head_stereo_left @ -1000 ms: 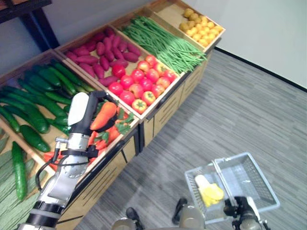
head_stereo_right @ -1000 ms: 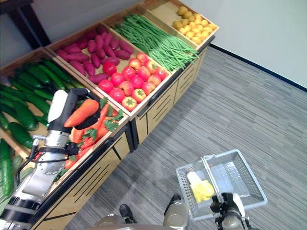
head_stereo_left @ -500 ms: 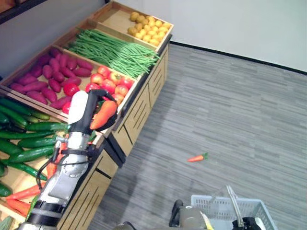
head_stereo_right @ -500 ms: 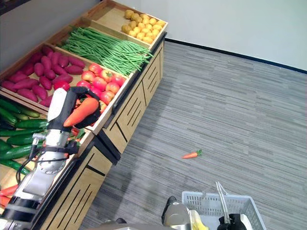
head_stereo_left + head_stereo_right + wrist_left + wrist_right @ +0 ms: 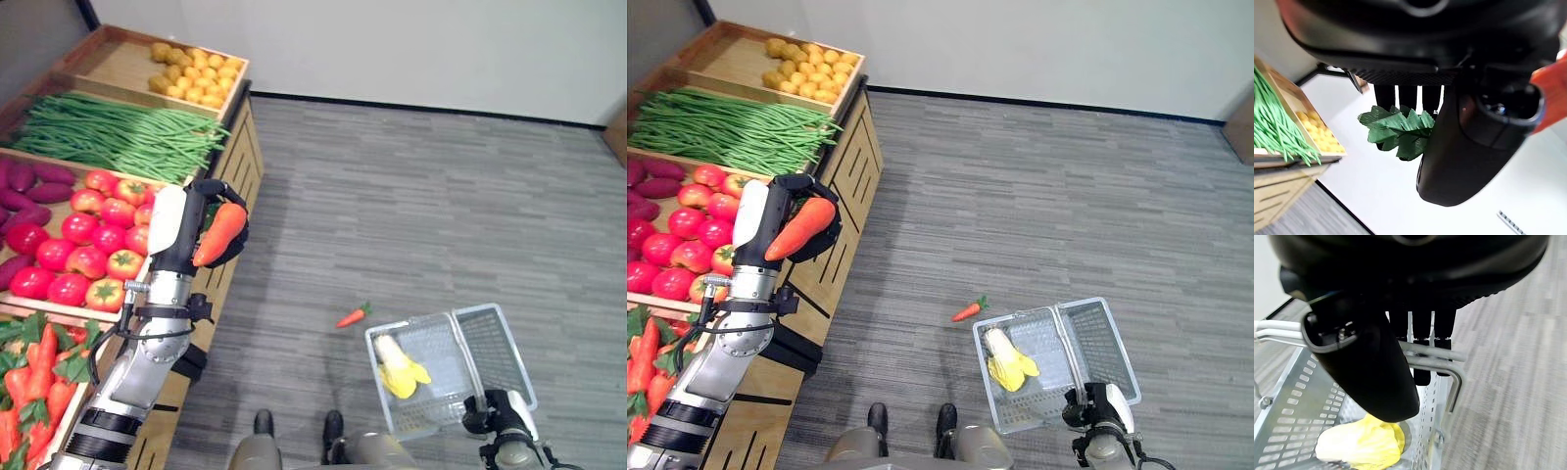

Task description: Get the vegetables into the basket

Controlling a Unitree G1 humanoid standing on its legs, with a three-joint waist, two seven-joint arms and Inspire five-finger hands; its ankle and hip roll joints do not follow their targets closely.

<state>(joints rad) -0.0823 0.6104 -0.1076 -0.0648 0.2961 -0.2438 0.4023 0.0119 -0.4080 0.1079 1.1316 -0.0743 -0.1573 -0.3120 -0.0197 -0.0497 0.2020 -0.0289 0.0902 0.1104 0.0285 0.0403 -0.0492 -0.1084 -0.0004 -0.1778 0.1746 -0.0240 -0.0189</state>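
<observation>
My left hand (image 5: 203, 192) is raised beside the produce stand, shut on an orange carrot (image 5: 218, 233). Past that hand, the carrot's green leaves (image 5: 1399, 132) hang between the fingers in the left wrist view. A grey wire basket (image 5: 495, 339) hangs low on the right over the floor, and my right hand (image 5: 499, 412) is shut on its metal handle (image 5: 1426, 359). A pale yellow leafy vegetable (image 5: 397, 365) lies inside the basket. A second, small carrot (image 5: 351, 316) lies on the floor between the stand and the basket.
The wooden stand runs along the left with crates of tomatoes (image 5: 88, 245), green beans (image 5: 108, 137), yellow round produce (image 5: 191, 78), purple sweet potatoes (image 5: 20, 186) and carrots (image 5: 39, 372). Grey floor (image 5: 421, 215) stretches right to a white wall.
The camera has swung right, so the stand slid left and the basket came back up into view. The left hand still holds the carrot in the same pose.
</observation>
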